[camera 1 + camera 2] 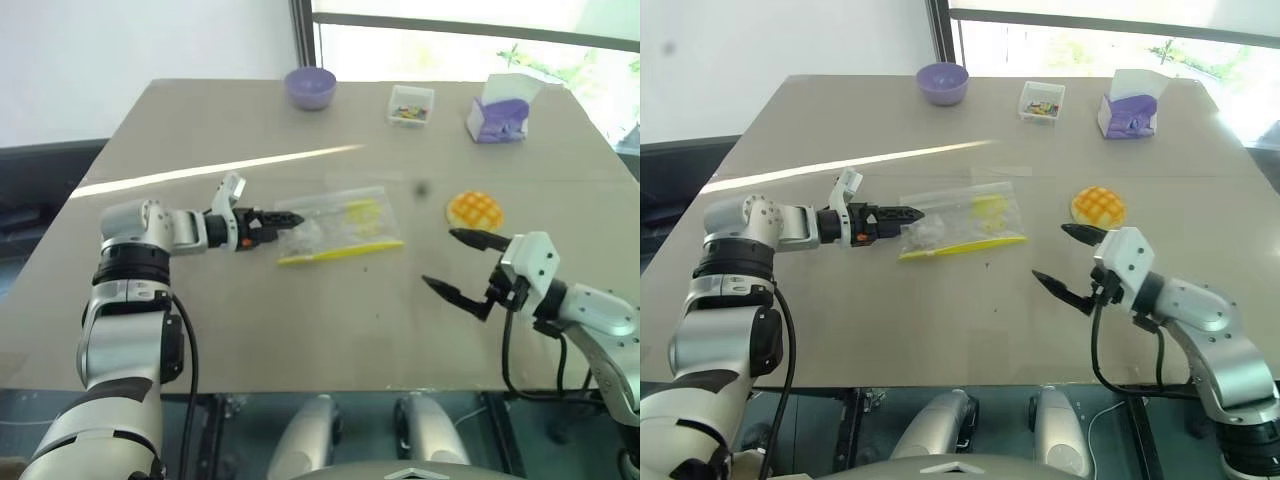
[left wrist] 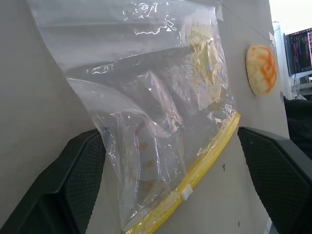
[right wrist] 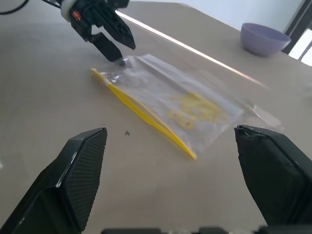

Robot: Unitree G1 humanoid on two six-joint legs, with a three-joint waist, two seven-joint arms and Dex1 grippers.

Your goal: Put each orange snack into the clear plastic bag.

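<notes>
Two sets of fingers show from my head: my left fingers (image 1: 285, 222) are spread at the near end of the clear plastic bag (image 1: 340, 226), which lies flat on the surface (image 1: 200, 310), while my right fingers (image 1: 458, 262) gape empty, the orange snack (image 1: 474, 210) just beyond their upper tip. From my left wrist, the bag (image 2: 161, 117) lies between my spread fingers, the snack (image 2: 261, 69) far past it. From my right wrist, bag (image 3: 170, 105) and left fingers (image 3: 114, 44) sit ahead, well apart from my open tips.

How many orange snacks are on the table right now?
1. The orange snack lies bare on the table, beside the clear plastic bag, just ahead of the right gripper.
</notes>
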